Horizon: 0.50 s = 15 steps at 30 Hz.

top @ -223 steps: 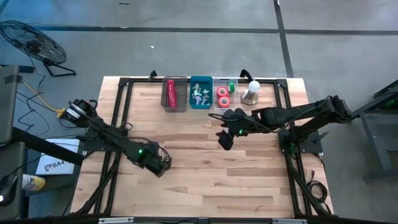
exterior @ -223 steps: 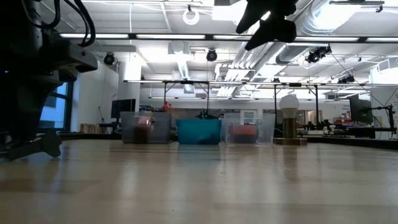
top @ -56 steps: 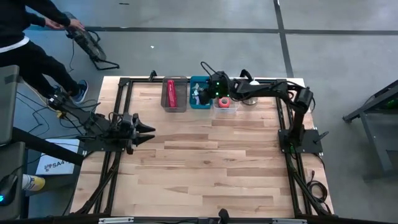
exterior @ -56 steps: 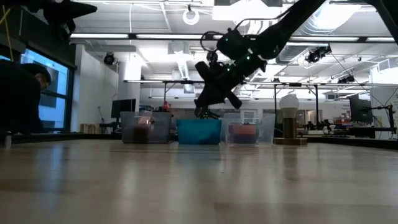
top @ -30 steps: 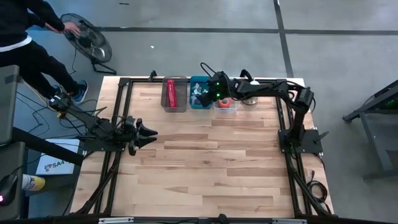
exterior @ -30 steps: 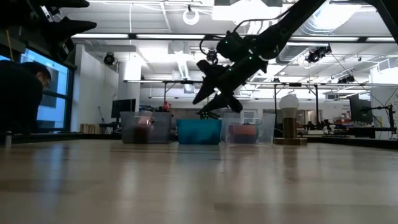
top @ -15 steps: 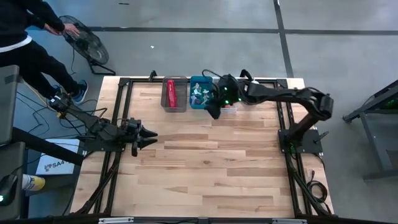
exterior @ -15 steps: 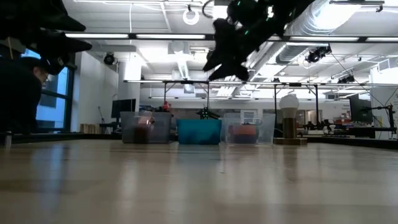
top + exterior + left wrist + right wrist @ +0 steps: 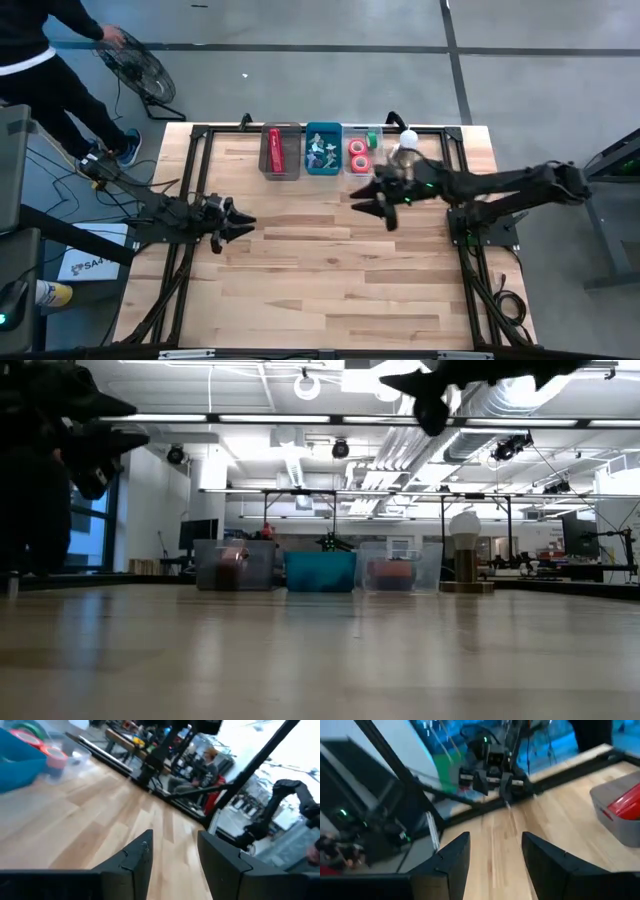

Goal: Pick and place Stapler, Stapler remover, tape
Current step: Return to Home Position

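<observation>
Wood table (image 9: 330,290). Left gripper (image 9: 240,222) by its left edge, right gripper (image 9: 372,208) near the bins; both spread, empty. Stapler (image 9: 276,150) in grey bin (image 9: 294,168), staple removers (image 9: 322,152) in blue bin (image 9: 311,128), tape (image 9: 358,155) in clear bin (image 9: 376,168). Sorting looks finished; step judged: homing. Next, arms fold to rest.

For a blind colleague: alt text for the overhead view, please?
Both arms hang open and empty over a wooden table: the left end effector near its left edge, the right end effector before three bins along the far edge, holding a red stapler, staple removers and tape rolls.
</observation>
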### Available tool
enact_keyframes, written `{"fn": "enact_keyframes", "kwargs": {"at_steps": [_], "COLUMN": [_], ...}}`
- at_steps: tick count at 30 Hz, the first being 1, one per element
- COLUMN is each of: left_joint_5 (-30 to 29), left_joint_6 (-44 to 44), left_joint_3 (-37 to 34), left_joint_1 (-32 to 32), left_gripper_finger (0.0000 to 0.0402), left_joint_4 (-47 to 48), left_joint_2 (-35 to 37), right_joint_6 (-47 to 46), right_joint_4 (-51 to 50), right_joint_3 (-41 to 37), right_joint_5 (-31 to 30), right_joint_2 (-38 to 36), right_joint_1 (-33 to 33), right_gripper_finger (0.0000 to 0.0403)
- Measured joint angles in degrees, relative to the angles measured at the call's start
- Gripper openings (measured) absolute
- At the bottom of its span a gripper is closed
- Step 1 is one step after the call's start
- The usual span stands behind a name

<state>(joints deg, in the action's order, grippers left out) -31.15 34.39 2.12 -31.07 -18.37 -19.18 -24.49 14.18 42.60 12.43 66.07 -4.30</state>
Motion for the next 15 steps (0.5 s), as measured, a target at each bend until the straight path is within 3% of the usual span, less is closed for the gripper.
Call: {"fn": "enact_keyframes", "kwargs": {"at_steps": [3, 6, 15], "left_joint_5": [0.36, 5.31, 25.61], "left_joint_6": [-0.5, -1.16, -3.78], "left_joint_3": [-0.87, -0.9, -1.03], "left_joint_1": [1.3, 5.79, 29.04], "left_gripper_finger": [0.014, 0.0126, 0.0099], "left_joint_4": [-2.85, -3.0, -2.49], "left_joint_2": [0.03, -0.2, 0.1], "right_joint_6": [-2.16, -2.52, -1.22], "right_joint_4": [4.99, 10.41, 25.48], "right_joint_3": [-6.65, -12.81, -27.66], "right_joint_5": [-5.34, -12.62, -22.44], "right_joint_2": [-6.24, -11.37, -20.56], "right_joint_1": [3.0, 6.39, 10.23], "right_gripper_finger": [0.017, 0.017, 0.0169]}}
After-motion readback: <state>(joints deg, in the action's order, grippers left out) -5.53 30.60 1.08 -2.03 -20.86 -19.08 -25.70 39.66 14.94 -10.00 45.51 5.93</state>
